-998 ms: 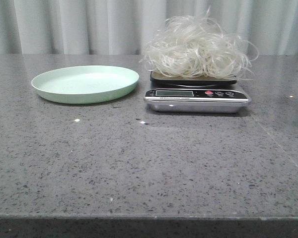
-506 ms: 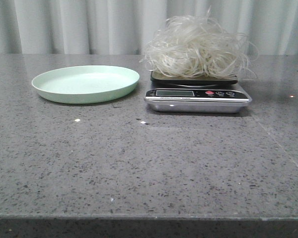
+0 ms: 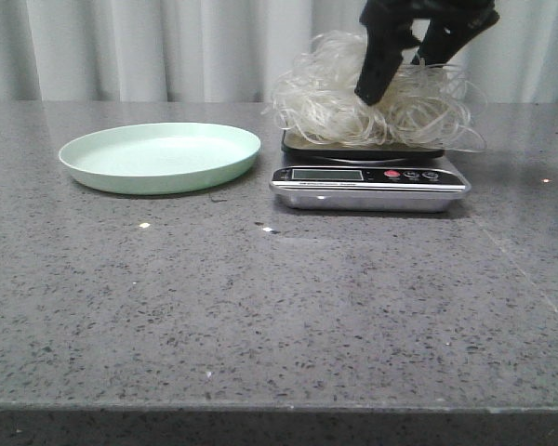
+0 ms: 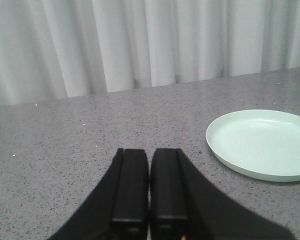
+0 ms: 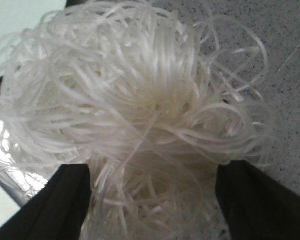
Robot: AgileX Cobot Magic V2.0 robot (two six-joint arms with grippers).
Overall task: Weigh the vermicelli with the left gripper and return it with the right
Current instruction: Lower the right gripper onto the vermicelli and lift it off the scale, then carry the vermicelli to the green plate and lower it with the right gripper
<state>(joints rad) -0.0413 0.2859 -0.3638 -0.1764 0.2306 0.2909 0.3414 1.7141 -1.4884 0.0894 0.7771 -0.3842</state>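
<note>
From my seat the weighing looks done and the return is in hand: my right gripper (image 3: 398,76) hangs over the vermicelli (image 3: 367,93), jaws spread wide with one finger on either flank of the nest, nothing pinched yet as far as I can judge. The nest sits between those jaws, resting on the scale (image 3: 369,177), and the scale stands on the worktop (image 3: 260,307). My next move, I reckon, is to sink a little, close on the thick middle of the tangle, lift it clear and carry it over to the plate (image 3: 160,156), which lies well off to the side of the jaws and is bare. Loose strands spill past the fingers, so some may trail or drop on the way. The right wrist view gives me what the front cannot: the strands filling the gap from finger to finger, right up to the pads. The front view alone shows the scale's display, though I can't read it. The left wrist view shows the left gripper (image 4: 149,186), jaws pressed together on nothing, hanging above bare worktop with the plate beyond and to one side.
</note>
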